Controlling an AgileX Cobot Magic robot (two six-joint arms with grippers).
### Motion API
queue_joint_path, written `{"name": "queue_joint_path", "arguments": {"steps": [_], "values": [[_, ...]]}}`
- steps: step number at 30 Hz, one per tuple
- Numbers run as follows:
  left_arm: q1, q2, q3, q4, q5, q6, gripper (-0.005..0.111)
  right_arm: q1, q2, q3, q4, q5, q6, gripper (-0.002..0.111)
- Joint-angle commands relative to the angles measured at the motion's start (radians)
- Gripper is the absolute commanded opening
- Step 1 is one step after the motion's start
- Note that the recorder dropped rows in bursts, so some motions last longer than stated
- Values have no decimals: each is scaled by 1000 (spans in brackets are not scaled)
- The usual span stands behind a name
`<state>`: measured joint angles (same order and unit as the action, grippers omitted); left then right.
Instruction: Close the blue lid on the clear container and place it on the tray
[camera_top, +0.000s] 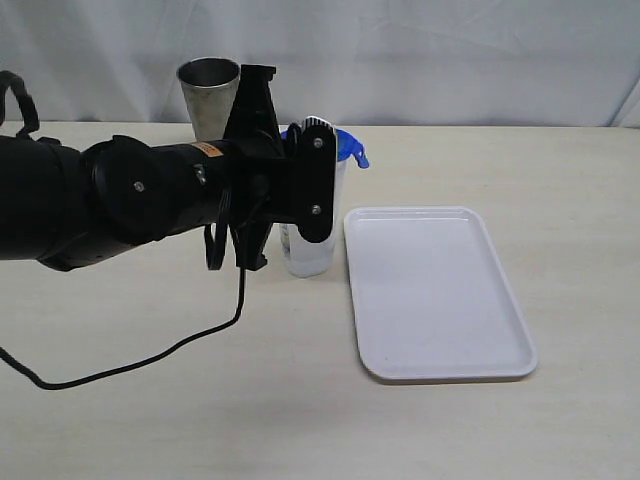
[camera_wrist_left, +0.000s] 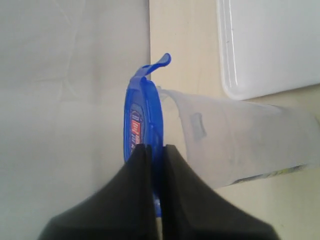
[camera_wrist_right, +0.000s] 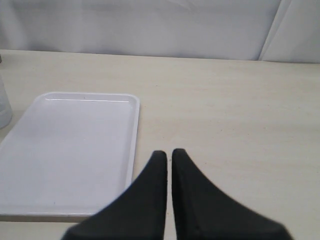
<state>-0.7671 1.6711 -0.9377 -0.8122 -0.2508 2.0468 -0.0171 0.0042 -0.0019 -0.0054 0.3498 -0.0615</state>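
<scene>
The left claw (camera_wrist_left: 156, 148) is pinched tight on the edge of the blue lid (camera_wrist_left: 142, 107). The right claw (camera_wrist_right: 169, 154) is pressed together, empty, above the table (camera_wrist_right: 225, 100). The white tray (camera_top: 440, 290) lies flat. The clear container (camera_top: 310, 245) stands upright just beside the tray, with the lid on its mouth.

The tray (camera_top: 440, 300) lies bare, reachable from above and across open bench (camera_top: 570, 190) on its right. Just beside its left rim stands the clear container (camera_top: 312, 250), a steel cup (camera_top: 208, 95) behind, with the left arm (camera_top: 120, 195) reaching across in front.
</scene>
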Motion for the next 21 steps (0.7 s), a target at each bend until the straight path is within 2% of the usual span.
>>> {"name": "queue_joint_path", "arguments": {"steps": [1, 21], "values": [[-1, -7, 6, -12, 15, -3, 0, -4, -4, 2, -7, -4, -3, 4], [-1, -7, 6, -12, 34, 6, 0, -4, -4, 2, -7, -4, -3, 4]]}}
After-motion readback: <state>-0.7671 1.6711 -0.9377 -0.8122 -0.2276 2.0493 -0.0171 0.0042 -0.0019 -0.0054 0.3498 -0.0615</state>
